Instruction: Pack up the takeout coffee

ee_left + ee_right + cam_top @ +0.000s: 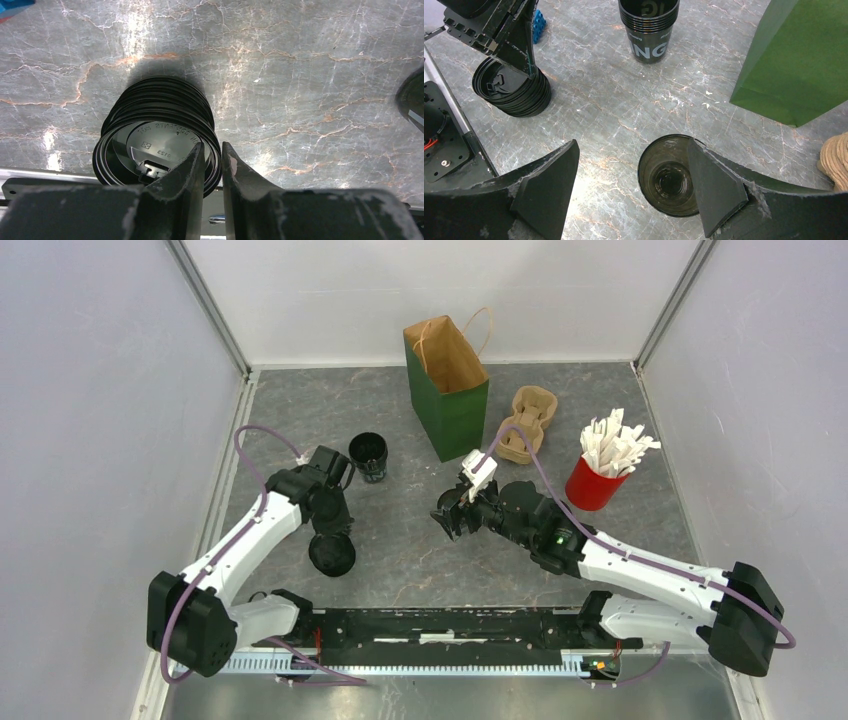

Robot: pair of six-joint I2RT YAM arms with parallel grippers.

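Note:
A stack of black lids [155, 125] lies on the marble table near the front left, also in the top view [331, 558]. My left gripper [212, 145] stands over it [330, 533]. Its jaws are pinched on the rim of the top lid: one finger inside the rim, the other outside. A single lidless black takeout coffee cup [664, 175] stands upright under my right gripper [631, 145], which is wide open [447, 515]. Its right finger [714, 190] overlaps the cup's right rim. A stack of nested black cups [368, 457] stands at mid left [649, 30].
The open green paper bag [447, 390] stands at the back centre. To its right lie the tan pulp carrier [527, 420] and a red cup of white packets [600, 475]. A small blue object [539, 25] sits at the left, and the rail [440, 625] runs along the near edge.

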